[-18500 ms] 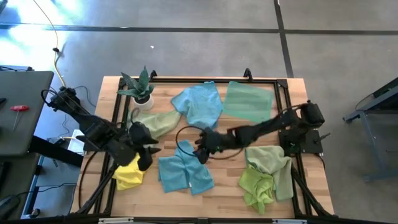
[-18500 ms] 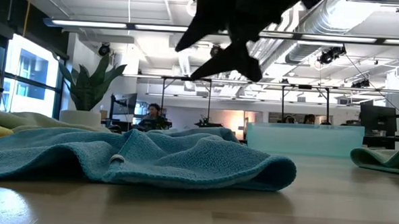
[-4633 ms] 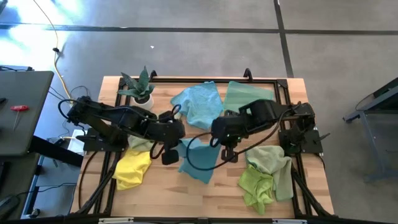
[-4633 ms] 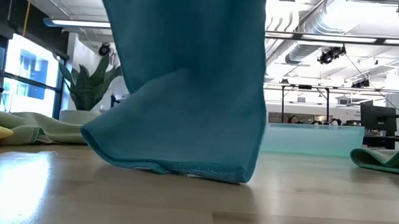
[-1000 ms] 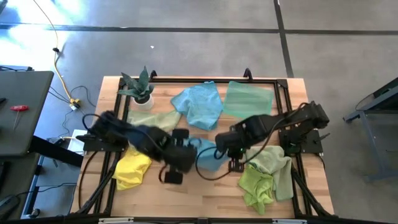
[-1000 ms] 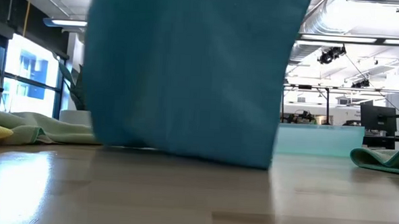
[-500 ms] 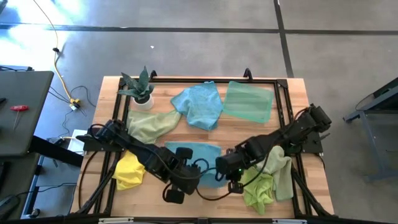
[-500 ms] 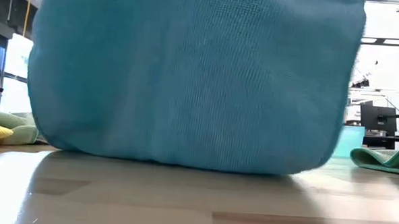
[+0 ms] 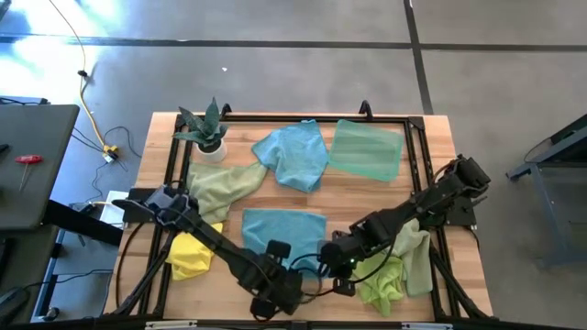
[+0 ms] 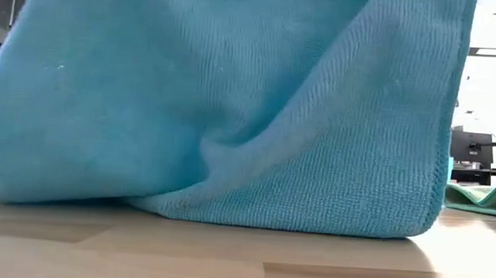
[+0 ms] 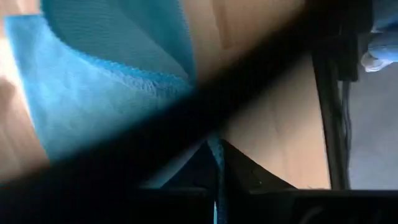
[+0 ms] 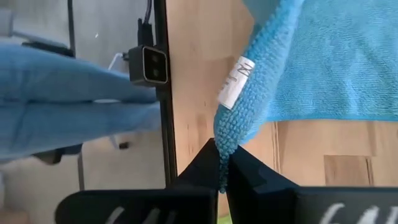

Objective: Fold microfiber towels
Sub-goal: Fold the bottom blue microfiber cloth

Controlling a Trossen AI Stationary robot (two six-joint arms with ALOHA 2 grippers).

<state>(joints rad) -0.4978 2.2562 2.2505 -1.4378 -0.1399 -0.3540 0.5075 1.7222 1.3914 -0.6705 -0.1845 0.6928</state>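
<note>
Pincers (image 12: 221, 163) pinch blue towel (image 9: 282, 229) (apparently slack).

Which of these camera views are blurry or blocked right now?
Low view: the blue towel hangs close and blocks nearly everything. Left wrist view: a blurred dark band crosses the picture. Right wrist view: towel edge sharp, blue shapes behind smeared. High view: clear, with glare on the floor.

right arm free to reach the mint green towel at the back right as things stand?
No: the right gripper is shut on a corner of the blue towel at the table's front. The mint green towel lies uncovered with nothing between, but the jaws must let go first.
</note>
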